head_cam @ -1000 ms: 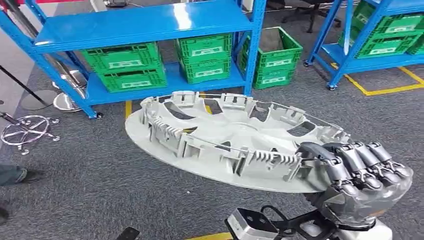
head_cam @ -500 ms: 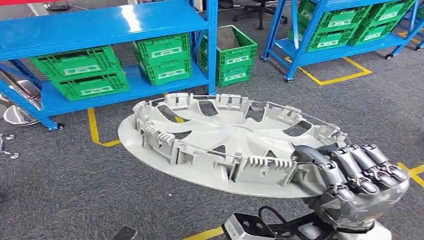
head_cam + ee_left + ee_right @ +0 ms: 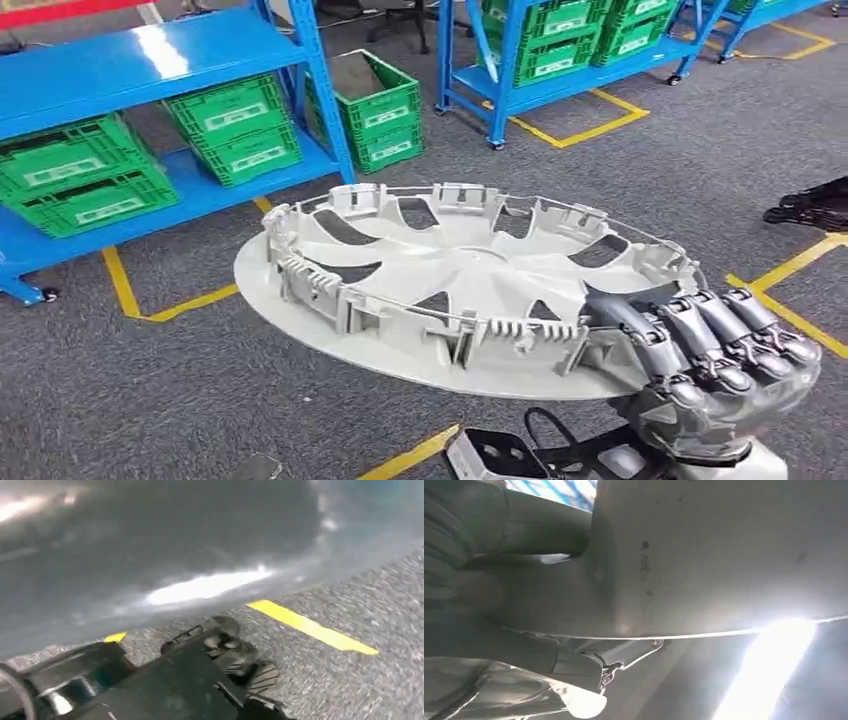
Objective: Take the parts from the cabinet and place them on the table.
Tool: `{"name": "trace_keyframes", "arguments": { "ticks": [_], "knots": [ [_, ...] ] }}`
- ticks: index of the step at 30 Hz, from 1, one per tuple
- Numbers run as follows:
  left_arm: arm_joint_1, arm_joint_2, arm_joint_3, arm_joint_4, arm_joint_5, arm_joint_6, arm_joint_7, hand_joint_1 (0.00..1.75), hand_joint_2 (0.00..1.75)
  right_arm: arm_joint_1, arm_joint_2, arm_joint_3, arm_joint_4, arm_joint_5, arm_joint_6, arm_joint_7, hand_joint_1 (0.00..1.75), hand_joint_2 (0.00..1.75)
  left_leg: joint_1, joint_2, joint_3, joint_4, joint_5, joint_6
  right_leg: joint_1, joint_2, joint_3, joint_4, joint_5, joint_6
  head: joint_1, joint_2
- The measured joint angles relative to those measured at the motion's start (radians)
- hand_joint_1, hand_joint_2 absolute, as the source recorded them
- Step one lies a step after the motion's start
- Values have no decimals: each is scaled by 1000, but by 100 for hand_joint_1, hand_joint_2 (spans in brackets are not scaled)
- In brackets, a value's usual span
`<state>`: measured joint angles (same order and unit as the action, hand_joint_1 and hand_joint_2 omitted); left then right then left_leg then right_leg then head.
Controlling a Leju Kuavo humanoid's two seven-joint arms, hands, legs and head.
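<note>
- Presently one grey wheel cover (image 3: 460, 290), ribbed side up, carried level above carpet (image 3: 150, 400).
- Right hand (image 3: 715, 365): fingers curled over cover's rim, gripping.
- Left hand: state cannot be told.
- Green crates (image 3: 235, 125): about ten counted in head view.
- Right wrist view: cover's smooth underside (image 3: 724, 555).

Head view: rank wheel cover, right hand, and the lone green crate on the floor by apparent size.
1. wheel cover, by far
2. right hand
3. green crate
The hand looks clearly bigger than the crate, but it sits nearer the camera, so their true order is unsure.
</note>
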<state>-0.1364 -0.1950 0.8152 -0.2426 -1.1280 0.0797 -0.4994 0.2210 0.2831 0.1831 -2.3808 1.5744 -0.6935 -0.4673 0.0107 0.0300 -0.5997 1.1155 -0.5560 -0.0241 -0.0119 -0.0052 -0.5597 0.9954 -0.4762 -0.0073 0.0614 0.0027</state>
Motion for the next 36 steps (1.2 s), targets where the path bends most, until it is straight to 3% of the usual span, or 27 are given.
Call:
{"name": "trace_keyframes", "arguments": {
  "ticks": [2, 3, 4, 6, 7, 8, 11, 12, 13, 14, 15, 17, 18, 19, 20, 21, 22, 23, 25, 28, 29, 30, 32, 33, 34, 35, 36],
  "knots": [
    [6, 3, 0, 0, 0, -1, 0, 0, 0, -4, 0, 0, 0, 0, 0, -7, 175, 175, 0, -20, -68, 166, -72, -2, 2, 28, -5, 1, 3, -4, 0, 0],
    [8, 3, 0, 0, -1, -1, 0, 0, 0, -4, 0, -1, 0, 0, 0, -12, 175, 175, 0, -22, -81, 200, -75, -1, 3, 42, -6, 2, 4, -4, 1, 0],
    [9, 3, 0, 0, -2, -1, 0, 0, 0, -5, 0, -1, 0, 0, 0, -18, 175, 175, 0, -24, -73, 187, -56, 2, 3, 56, -7, 3, 5, -4, 1, 0],
    [7, 5, 1, 0, -5, -2, 0, 0, 0, -9, 0, -2, 0, 0, 0, -33, 175, 175, 0, -37, -2, 38, 35, 11, 3, 88, -6, 8, 5, -2, 0, 0],
    [6, 7, 1, 0, -7, -2, 0, 0, 0, -12, 1, -2, -1, 0, 0, -38, 175, 175, 0, -64, 38, -49, 76, 17, 3, 101, -6, 9, 6, -1, 0, 0],
    [6, 10, 0, 0, -11, -2, 0, 0, 0, -14, 1, -2, -1, 0, 0, -42, 175, 175, 3, -118, 57, -87, 69, 24, 4, 109, -11, 11, 7, 3, 2, 0],
    [4, 10, 0, 0, -13, -2, 1, 0, 0, -18, 1, -3, -4, 0, 0, -47, 175, 175, 0, -100, 58, -108, 65, 23, -5, 143, -32, 13, 18, 26, 3, 0],
    [4, 8, 0, 0, -13, -2, 1, 0, 0, -18, 1, -4, -5, 0, 0, -48, 175, 175, 1, -87, 59, -114, 70, 29, -3, 156, -35, 7, 23, 35, 1, 0],
    [1, 6, 1, 0, -14, -2, 1, 0, 0, -16, 1, -4, -7, 0, 0, -48, 175, 175, 11, -66, 63, -130, 79, 35, -3, 142, -47, 17, 16, 37, 1, 0],
    [0, 5, 1, 0, -13, -2, 0, 0, 0, -20, 1, -4, -11, -1, 0, -48, 175, 175, 9, -58, 64, -134, 82, 41, 5, 82, -60, 44, -6, 40, 11, 0],
    [-1, 5, 1, 0, -14, -3, 0, 0, 0, -22, 1, -4, -11, -1, 0, -49, 175, 175, 7, -44, 63, -134, 83, 43, 4, 43, -89, 104, -42, 44, 20, 0],
    [5, 6, 1, 0, -14, -5, 1, 0, 0, -22, 1, -4, -12, -2, 0, -49, 175, 175, 3, -11, 62, -134, 82, 44, 1, 14, -162, 263, -114, 50, 19, 0],
    [6, 7, 1, 0, -15, -4, 1, 0, 0, -22, 1, -5, -11, -2, 0, -51, 175, 175, 2, 6, 60, -133, 82, 45, -1, 10, -190, 323, -130, 53, 19, 0],
    [6, 7, 1, 0, -15, -4, 1, 0, 0, -22, 1, -6, -11, -1, 0, -54, 175, 175, 2, 21, 60, -132, 81, 45, -1, 7, -189, 324, -118, 55, 20, 0],
    [4, 7, 1, 0, -15, -4, 1, 0, 0, -22, 1, -8, -11, -1, 0, -56, 175, 175, 2, 34, 61, -132, 81, 44, -2, 2, -160, 277, -87, 56, 20, 0],
    [2, 7, 1, 0, -18, -4, 1, 0, 0, -23, 1, -8, -12, -2, 0, -60, 175, 175, 2, 46, 62, -131, 79, 41, -2, -5, -110, 189, -43, 54, 20, 0],
    [1, 7, 1, 0, -19, -4, 1, 0, 0, -23, 1, -9, -12, -1, 0, -64, 175, 175, 2, 55, 65, -130, 76, 37, -1, -29, -52, 89, -6, 52, 20, 0],
    [0, 7, 1, 0, -21, -4, 1, 0, 0, -25, 1, -10, -12, -1, 0, -68, 175, 175, -2, 62, 68, -128, 74, 33, 3, -83, -13, 14, -5, 50, 20, 0],
    [0, 8, 1, 0, -22, -5, 1, 0, 0, -29, 1, -11, -13, -2, 0, -74, 175, 175, -11, 79, 66, -124, 71, 22, 10, -65, -7, 8, -5, 28, 18, 0],
    [-4, 7, 1, 0, -24, -5, 0, 0, 0, -30, 1, -17, -15, -1, 0, -79, 175, 175, -9, 108, 69, -123, 67, 7, 7, -29, -12, 4, 4, 10, 19, 0],
    [-6, 7, 1, 0, -27, -5, 0, 0, 0, -30, 1, -18, -17, -2, 0, -80, 175, 175, -4, 57, 65, -106, 45, 0, 4, -21, -14, 2, 8, 4, 16, 0],
    [-6, 7, 0, 0, -29, -4, -1, 0, 0, -35, 1, -19, -17, 0, 0, -81, 175, 175, -2, 9, 42, -45, 2, -1, 3, -9, -16, 2, 11, -1, 17, 0],
    [0, 9, 1, 0, -31, -5, -1, 0, 0, -42, 1, -21, -17, 0, 0, -82, 175, 175, -2, -21, -33, 128, -79, -2, 4, 19, -19, 3, 13, -5, 14, 0],
    [3, 9, 1, 0, -31, -5, -1, 0, 0, -43, 1, -22, -17, 0, 0, -82, 175, 175, -2, -23, -61, 190, -96, -1, 6, 33, -20, 3, 15, -7, 13, 0],
    [4, 10, 1, 0, -31, -5, -1, 0, 0, -44, 1, -24, -17, 0, 0, -82, 175, 175, -2, -25, -70, 206, -90, 0, 8, 47, -20, 3, 15, -7, 15, 0],
    [3, 10, 1, 0, -31, -5, -2, 0, 0, -46, 1, -26, -17, 0, 0, -82, 175, 175, -2, -26, -59, 176, -57, 4, 9, 63, -20, 4, 15, -7, 14, 0],
    [2, 10, 0, 0, -31, -5, -2, 0, 0, -49, 1, -27, -17, 0, 0, -82, 175, 175, -2, -31, -28, 103, -9, 8, 9, 77, -19, 6, 16, -6, 14, 0]
  ]
}}
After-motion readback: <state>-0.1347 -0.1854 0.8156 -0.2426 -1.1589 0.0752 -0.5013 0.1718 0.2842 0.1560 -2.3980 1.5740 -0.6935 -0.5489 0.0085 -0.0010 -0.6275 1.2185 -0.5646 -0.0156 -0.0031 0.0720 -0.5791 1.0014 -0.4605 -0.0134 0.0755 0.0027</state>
